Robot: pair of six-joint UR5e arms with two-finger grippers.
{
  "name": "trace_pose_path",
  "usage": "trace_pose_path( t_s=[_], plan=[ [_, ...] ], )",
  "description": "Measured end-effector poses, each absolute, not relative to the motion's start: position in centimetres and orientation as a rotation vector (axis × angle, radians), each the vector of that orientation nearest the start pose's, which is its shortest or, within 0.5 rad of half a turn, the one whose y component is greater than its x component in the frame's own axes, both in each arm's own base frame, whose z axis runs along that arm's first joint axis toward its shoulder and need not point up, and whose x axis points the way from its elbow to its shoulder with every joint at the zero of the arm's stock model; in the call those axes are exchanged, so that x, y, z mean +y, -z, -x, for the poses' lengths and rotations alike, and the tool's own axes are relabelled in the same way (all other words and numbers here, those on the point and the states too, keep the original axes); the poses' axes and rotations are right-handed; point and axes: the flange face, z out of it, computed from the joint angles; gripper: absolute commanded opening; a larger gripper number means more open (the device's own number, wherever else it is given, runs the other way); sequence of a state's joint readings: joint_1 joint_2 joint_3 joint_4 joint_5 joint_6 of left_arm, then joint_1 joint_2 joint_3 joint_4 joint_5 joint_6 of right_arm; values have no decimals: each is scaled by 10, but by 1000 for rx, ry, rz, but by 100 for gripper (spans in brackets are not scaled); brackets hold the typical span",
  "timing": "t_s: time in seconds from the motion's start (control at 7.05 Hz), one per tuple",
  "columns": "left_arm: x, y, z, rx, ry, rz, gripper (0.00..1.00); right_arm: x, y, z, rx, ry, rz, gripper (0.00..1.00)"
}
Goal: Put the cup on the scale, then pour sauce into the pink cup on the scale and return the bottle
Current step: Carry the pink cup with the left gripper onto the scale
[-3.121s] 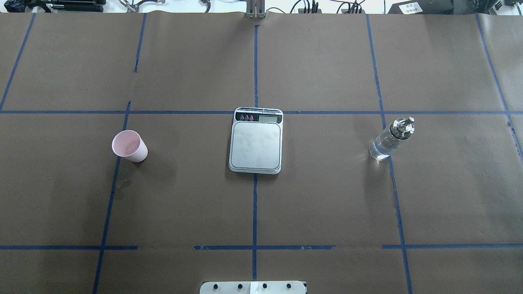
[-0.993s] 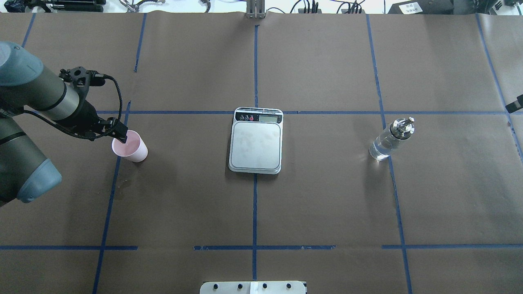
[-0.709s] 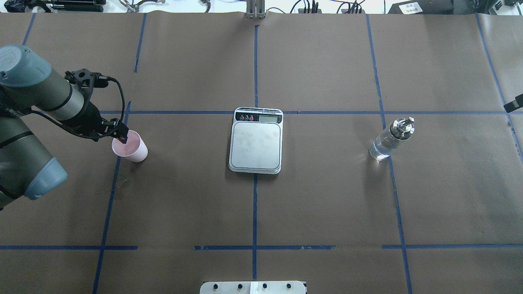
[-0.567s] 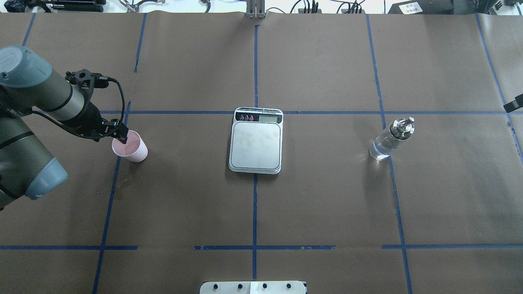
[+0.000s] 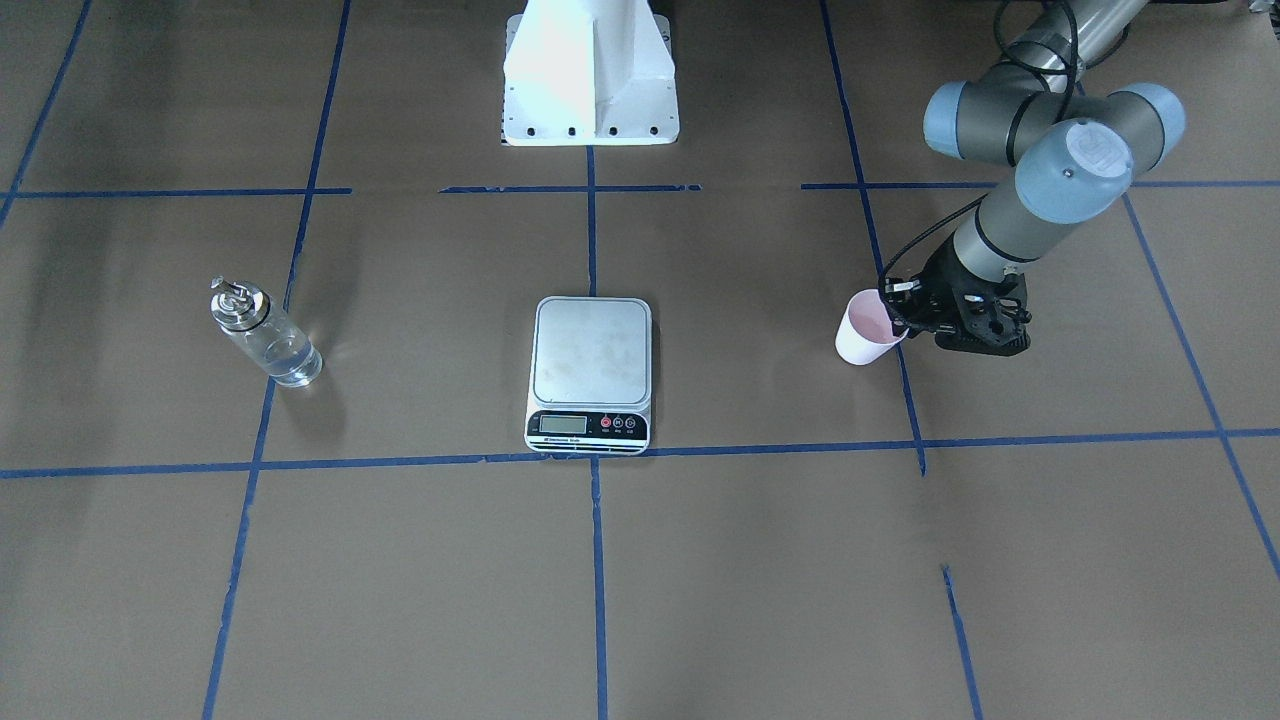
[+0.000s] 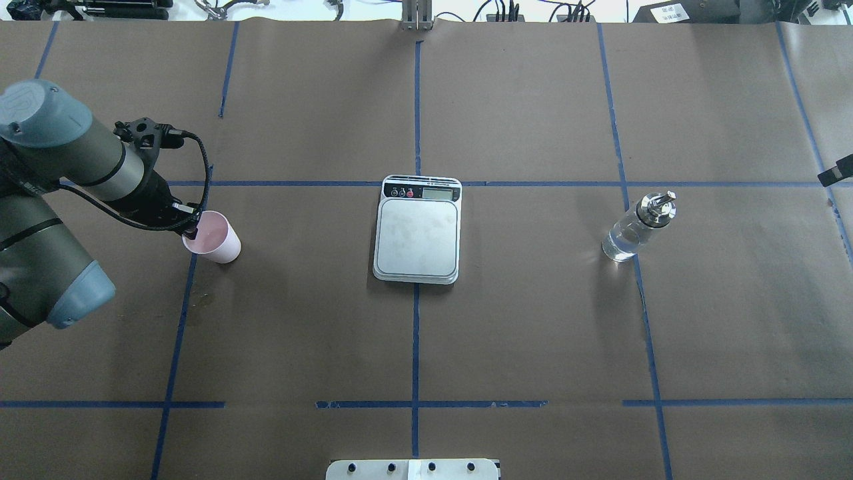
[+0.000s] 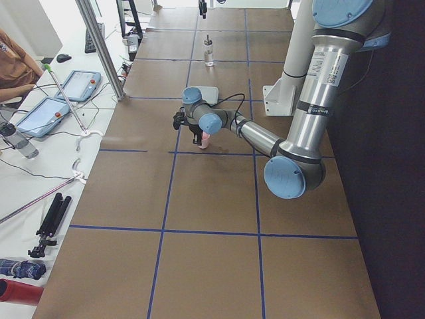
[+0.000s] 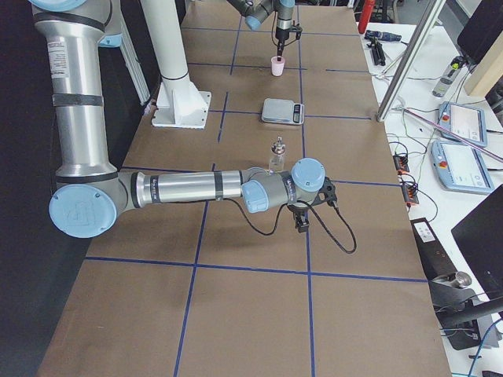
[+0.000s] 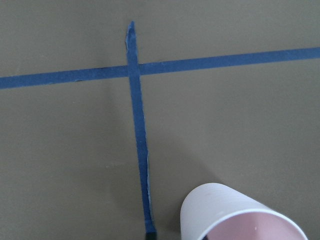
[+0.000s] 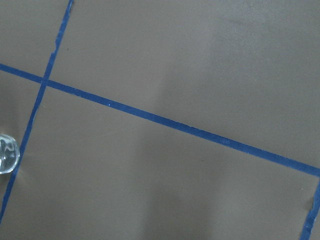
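Cup (image 5: 862, 338) stands on the worktop (image 5: 750, 560) right of the scale (image 5: 590, 365) in the front-facing view, left hand (image 5: 897, 312) at its rim, grip impossible to tell. Overhead it looks light and crushable; pinch the rim wall gently.

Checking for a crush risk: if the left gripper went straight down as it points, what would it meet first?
Probably the cup: the left gripper points down over its rim. Whether they touch already is unclear.
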State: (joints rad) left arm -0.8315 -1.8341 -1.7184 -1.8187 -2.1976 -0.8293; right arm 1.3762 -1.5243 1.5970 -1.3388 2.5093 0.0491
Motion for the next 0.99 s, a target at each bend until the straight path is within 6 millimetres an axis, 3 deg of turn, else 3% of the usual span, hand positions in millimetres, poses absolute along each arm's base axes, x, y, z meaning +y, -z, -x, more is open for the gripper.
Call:
trace_pose_path(
  t_s=[0.28,0.43,0.71,0.99],
  plan=[
    [-490,-396,-348,921,-98,1,0,-524,-587,52,-963,282,-164,100],
    [-493,-370,-350,961,-31,32,0,-524,-586,57,-966,296,-171,100],
    [-500,-288,-370,1053,83,59,0,-523,-583,70,-972,335,-193,100],
    [-481,-207,-425,1099,119,7,0,-524,-581,75,-974,348,-200,100]
  ],
)
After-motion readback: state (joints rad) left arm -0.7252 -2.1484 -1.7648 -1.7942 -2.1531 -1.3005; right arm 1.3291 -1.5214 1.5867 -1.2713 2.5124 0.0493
